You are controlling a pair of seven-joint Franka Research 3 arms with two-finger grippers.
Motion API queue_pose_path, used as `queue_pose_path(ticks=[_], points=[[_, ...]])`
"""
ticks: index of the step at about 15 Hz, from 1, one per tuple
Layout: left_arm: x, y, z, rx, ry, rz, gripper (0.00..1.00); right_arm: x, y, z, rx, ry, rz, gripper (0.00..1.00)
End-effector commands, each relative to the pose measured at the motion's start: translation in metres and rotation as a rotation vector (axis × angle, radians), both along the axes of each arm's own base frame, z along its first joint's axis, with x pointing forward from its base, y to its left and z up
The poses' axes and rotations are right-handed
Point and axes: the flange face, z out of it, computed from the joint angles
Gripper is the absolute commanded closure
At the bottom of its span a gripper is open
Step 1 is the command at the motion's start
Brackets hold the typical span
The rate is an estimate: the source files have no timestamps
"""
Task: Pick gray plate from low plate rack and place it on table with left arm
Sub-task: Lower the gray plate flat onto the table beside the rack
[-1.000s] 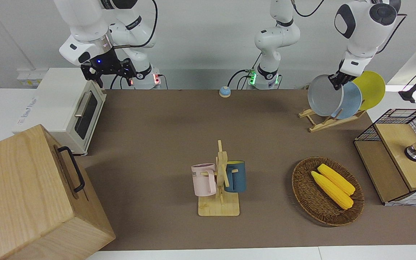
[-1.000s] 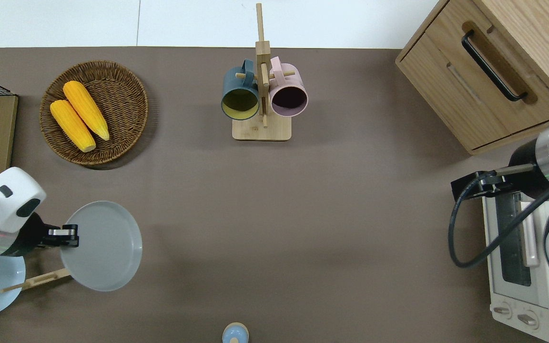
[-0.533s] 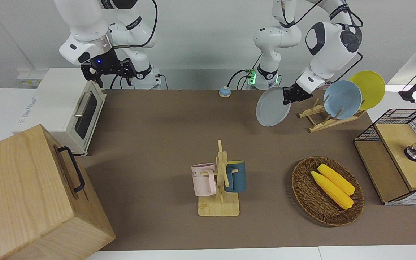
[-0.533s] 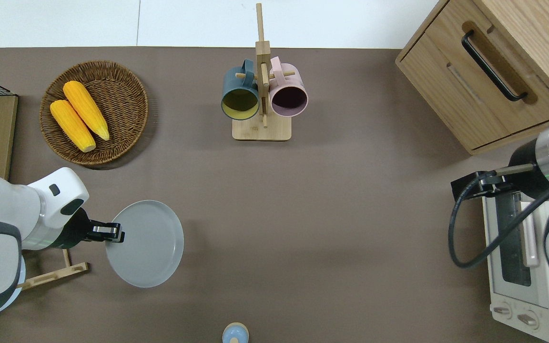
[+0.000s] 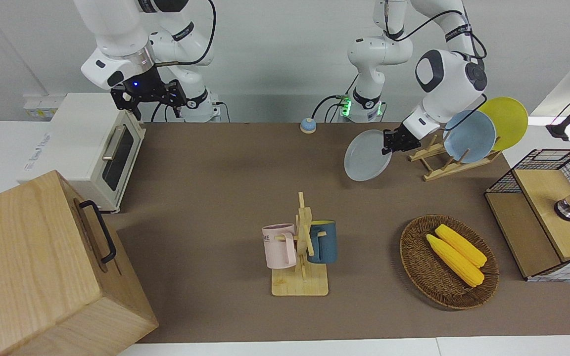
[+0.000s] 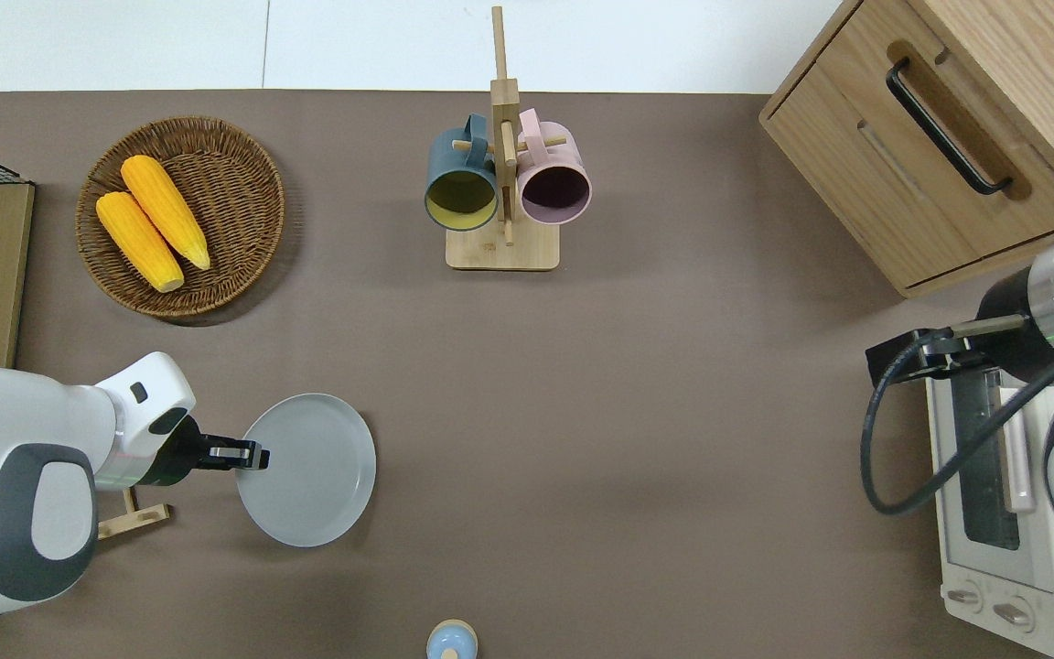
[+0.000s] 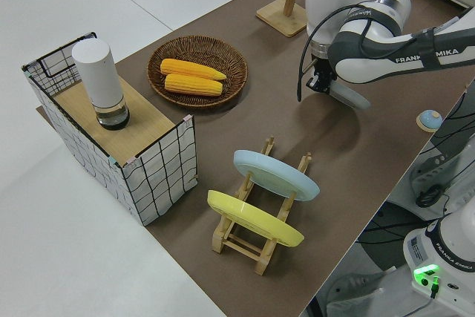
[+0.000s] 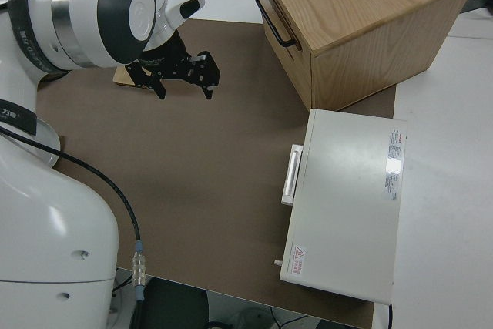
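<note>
My left gripper (image 5: pixel 395 142) is shut on the rim of the gray plate (image 5: pixel 366 155) and holds it tilted in the air. In the overhead view the gripper (image 6: pixel 252 455) and plate (image 6: pixel 307 469) are over bare table (image 6: pixel 628 412), beside the low plate rack (image 6: pixel 129 517) toward the left arm's end. The rack (image 5: pixel 443 165) holds a light blue plate (image 5: pixel 470 136) and a yellow plate (image 5: pixel 507 121). In the left side view the plate (image 7: pixel 349 96) hangs under the gripper (image 7: pixel 320 83). My right gripper (image 8: pixel 185 75) is open, empty and parked.
A mug stand (image 5: pixel 302 247) with a pink and a blue mug stands mid-table. A wicker basket (image 5: pixel 416 267) holds two corn cobs. A wire crate (image 5: pixel 547 212), a toaster oven (image 5: pixel 92 148), a wooden cabinet (image 5: pixel 42 267) and a small blue bell (image 5: pixel 308 125) stand around the edges.
My left gripper has carried the gray plate off the rack, sideways toward the table's middle and lower. The right arm has not moved.
</note>
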Motion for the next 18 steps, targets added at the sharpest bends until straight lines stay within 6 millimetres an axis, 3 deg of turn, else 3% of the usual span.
queue_pose_path(ticks=[1, 2, 3, 4, 5, 6, 9, 12, 18], points=[[-0.004, 0.009, -0.015, -0.022, -0.006, -0.017, 0.83, -0.002, -0.002, 0.004, -0.008, 0.000, -0.014, 0.017], [-0.004, 0.011, -0.015, -0.022, -0.005, -0.014, 0.77, -0.002, -0.002, 0.003, -0.008, 0.002, -0.014, 0.017], [-0.004, 0.011, -0.017, -0.024, 0.002, -0.015, 0.55, -0.002, -0.003, 0.003, -0.008, 0.002, -0.016, 0.017], [-0.003, 0.011, -0.017, -0.024, 0.002, -0.021, 0.26, -0.002, -0.002, 0.004, -0.008, 0.000, -0.014, 0.017], [-0.004, 0.014, -0.017, -0.018, 0.005, -0.023, 0.11, -0.002, -0.002, 0.004, -0.008, 0.000, -0.014, 0.017], [-0.004, 0.019, -0.017, -0.014, 0.006, -0.016, 0.03, -0.002, -0.002, 0.004, -0.008, 0.000, -0.014, 0.017], [-0.004, 0.031, -0.015, 0.009, 0.008, -0.008, 0.02, -0.002, -0.002, 0.003, -0.008, 0.002, -0.014, 0.017], [0.001, 0.033, 0.002, 0.036, -0.009, 0.006, 0.02, -0.002, -0.002, 0.004, -0.008, 0.000, -0.014, 0.017], [0.025, 0.031, 0.076, 0.163, 0.005, 0.058, 0.01, -0.002, -0.002, 0.003, -0.008, 0.002, -0.014, 0.017]])
